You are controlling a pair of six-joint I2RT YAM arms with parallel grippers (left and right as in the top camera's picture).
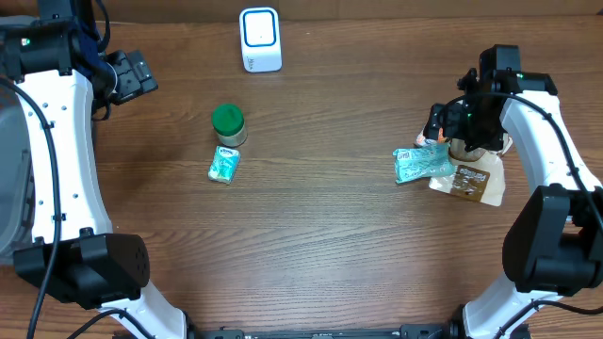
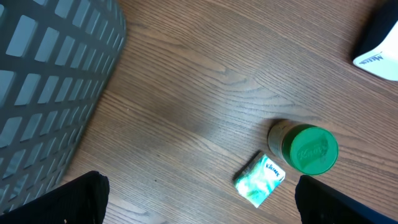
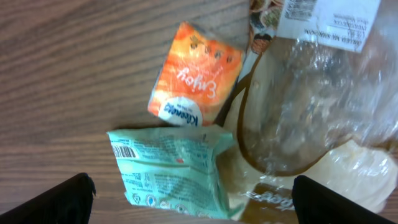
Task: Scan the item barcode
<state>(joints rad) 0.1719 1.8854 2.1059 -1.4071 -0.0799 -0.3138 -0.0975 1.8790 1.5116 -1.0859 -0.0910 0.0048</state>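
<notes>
A white barcode scanner (image 1: 259,40) stands at the table's far middle; its corner (image 2: 380,45) shows in the left wrist view. A teal packet (image 1: 421,163) with a printed barcode (image 3: 169,169) lies on the table at the right. My right gripper (image 1: 441,125) hovers just over it, open (image 3: 193,208), its fingers wide apart at either side and gripping nothing. My left gripper (image 1: 129,77) is at the far left, open (image 2: 199,208) and empty, above bare wood.
An orange tissue pack (image 3: 196,74) and a brown pouch (image 1: 468,181) with a clear window crowd the teal packet. A green-lidded jar (image 1: 228,122) and a small green tissue pack (image 1: 223,165) sit left of centre. A grey basket (image 2: 50,81) stands at the left edge.
</notes>
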